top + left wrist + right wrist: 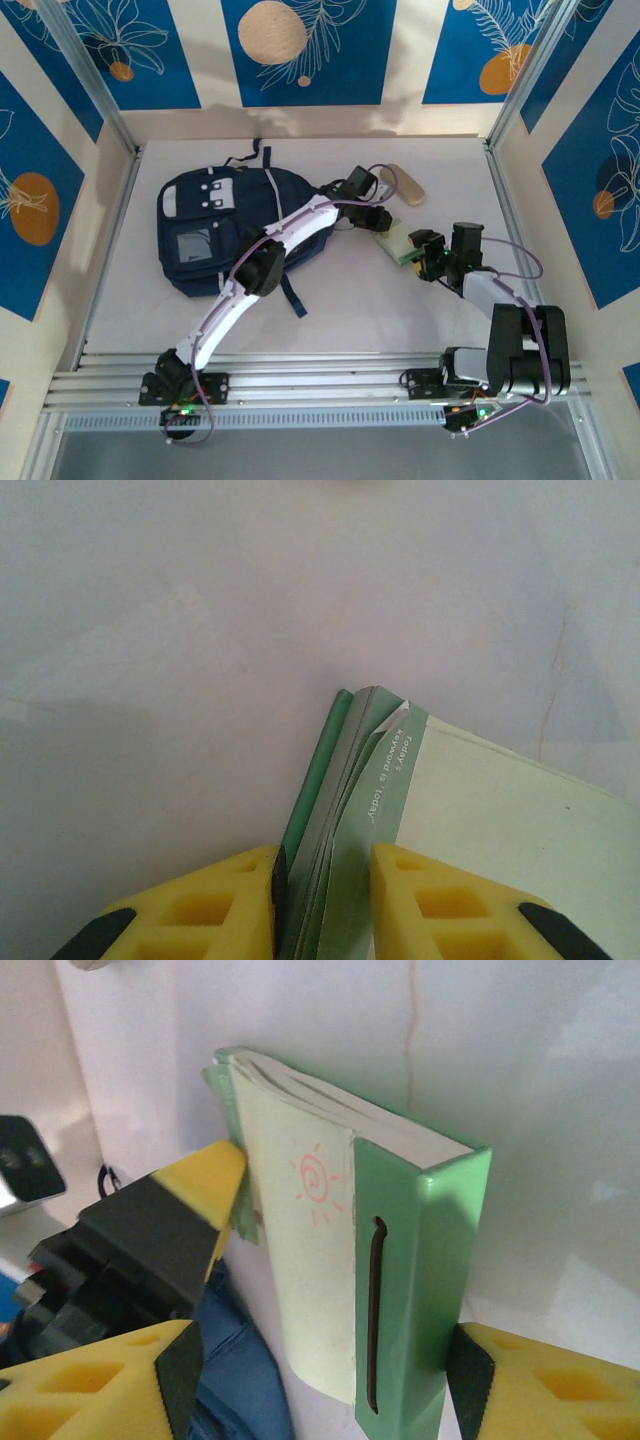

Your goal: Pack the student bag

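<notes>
1. The bag [200, 235] lies flat on the left part of the worktop [400, 320], and the left arm reaches over it.
2. The bag looks soft and floppy. I think it will sag if it is lifted by one spot. The rim of its mouth or the top loop looks best to hold. I cannot tell if it is open.
3. The left gripper [322, 865] is clamped on the edge of a green book [393, 240], just right of the bag.
4. The book looks thin and light. Its pages bend, so I think it could slip or flop if it is held by one corner.
5. The right gripper [322, 1350] is apart, with one finger on each side of the book's green back. It is not squeezing.
6. A tan thing [405, 185] lies near, behind the book. The side rail [505, 210] is close on the right. The near worktop has open room. The two grippers are very close, so I think they could bump.
</notes>
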